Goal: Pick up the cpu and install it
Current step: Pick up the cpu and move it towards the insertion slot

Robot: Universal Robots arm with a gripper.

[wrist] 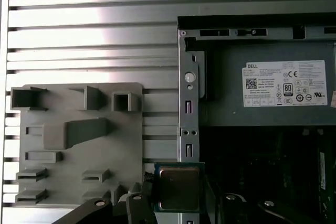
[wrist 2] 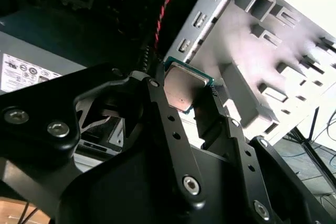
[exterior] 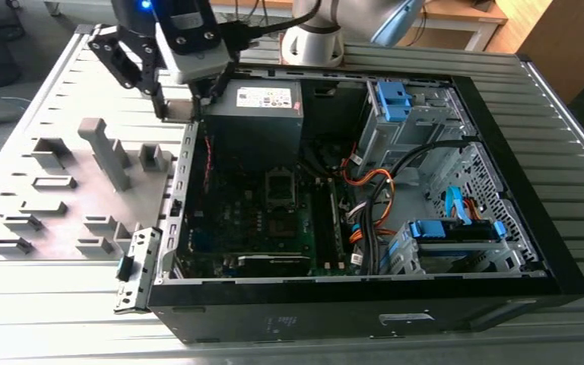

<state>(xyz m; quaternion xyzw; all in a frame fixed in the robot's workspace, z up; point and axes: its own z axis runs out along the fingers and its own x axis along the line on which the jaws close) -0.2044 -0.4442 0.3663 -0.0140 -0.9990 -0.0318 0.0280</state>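
Gripper (exterior: 182, 112), black and two-fingered, is clenched on the small thin square cpu (wrist 2: 184, 88) with the dull tan-grey metallic face; you can see one finger pressed against each opposite edge in the second wrist view, the chip held clear of any surface. Around it, largest first: the ribbed silver metal table (exterior: 58, 319); the open black computer case (exterior: 373, 315) lying on its side; the pale grey plastic fixture board (wrist: 79, 129), on the exterior view's left of the case; the grey power-supply box (wrist: 262, 93) inside the case. In the first wrist view the cpu hangs over the case's grey perforated metal side wall (wrist: 188, 108), between board and box; that wall lies between the chip and the dark motherboard (exterior: 261, 220).
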